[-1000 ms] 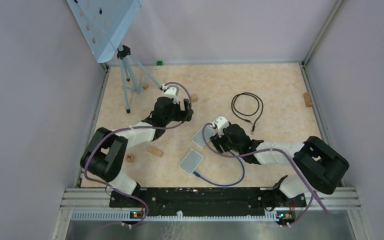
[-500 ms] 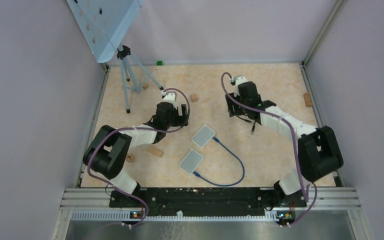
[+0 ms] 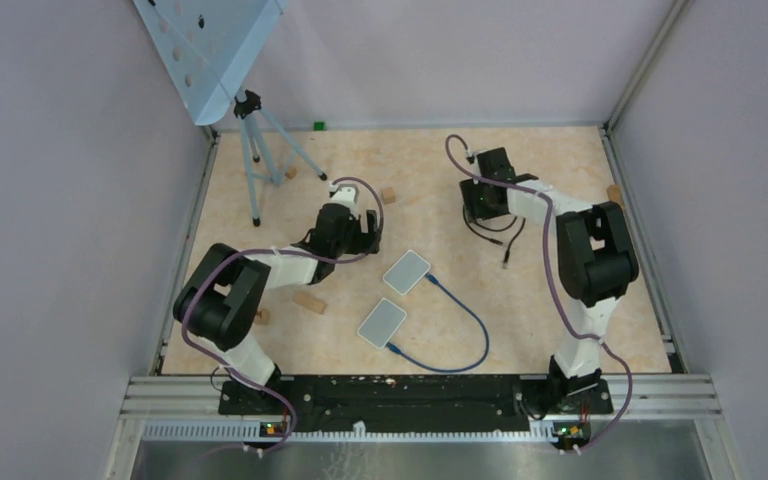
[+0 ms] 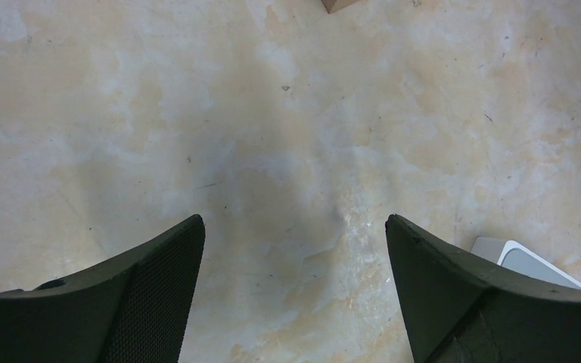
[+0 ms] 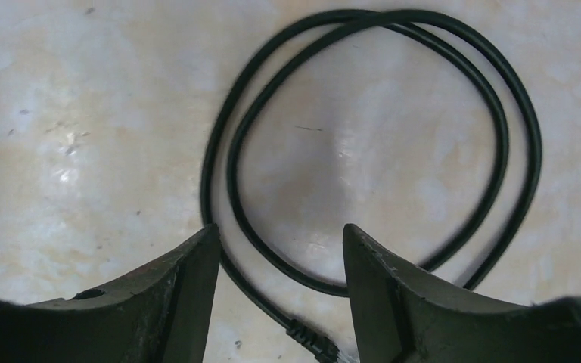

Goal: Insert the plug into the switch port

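over black cable (image 5: 363,13), right fingers (image 5: 159,302) apart, empty; left fingers (image 4: 136,302) wide, empty, beside white box (image 4: 529,261).

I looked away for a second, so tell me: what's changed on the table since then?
The right gripper swung from the two white boxes to the far side, now hovering open over the black cable coil, holding nothing. The left gripper, boxes and blue cable hardly moved.

Far switch (image 3: 407,271) behind near switch (image 3: 382,322), cable coil (image 5: 229,162) back right, tripod (image 3: 249,105) back left
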